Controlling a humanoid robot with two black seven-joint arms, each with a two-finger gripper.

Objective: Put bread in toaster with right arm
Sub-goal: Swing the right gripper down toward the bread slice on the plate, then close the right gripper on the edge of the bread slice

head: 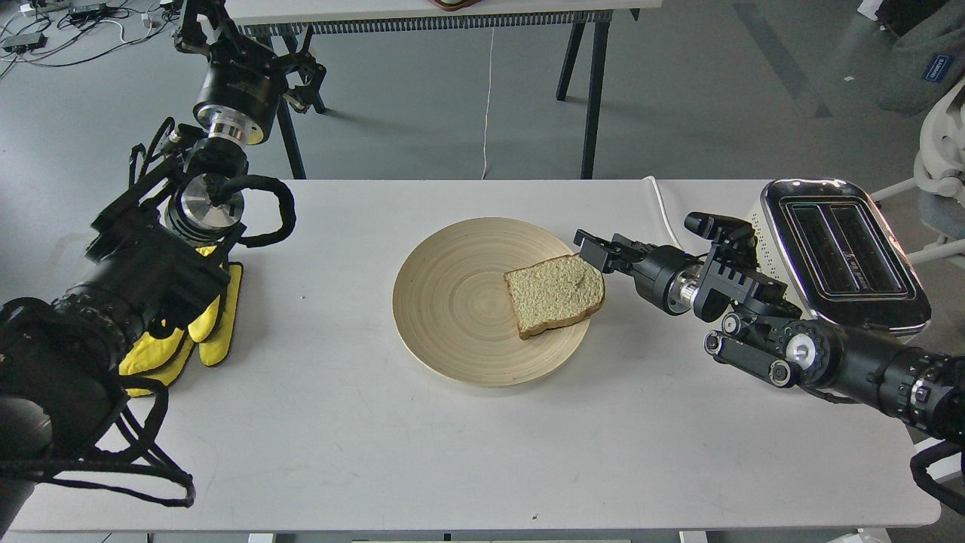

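The slice of bread (554, 294) lies flat on the right side of a round wooden plate (452, 302) at the table's middle. My right arm comes in from the right. Its gripper (593, 252) is at the bread's upper right corner, just over the crust, and its fingers look slightly apart with nothing held. The cream-white toaster (840, 253), with a chrome top and two empty slots, stands at the table's right edge behind the right arm. My left gripper (305, 75) is raised beyond the table's far left corner; its fingers cannot be told apart.
Yellow gloves (200, 332) lie at the table's left edge under my left arm. The toaster's white cord (663, 207) runs off the back edge. A second table's black legs (592, 90) stand behind. A white chair (938, 166) is at the far right.
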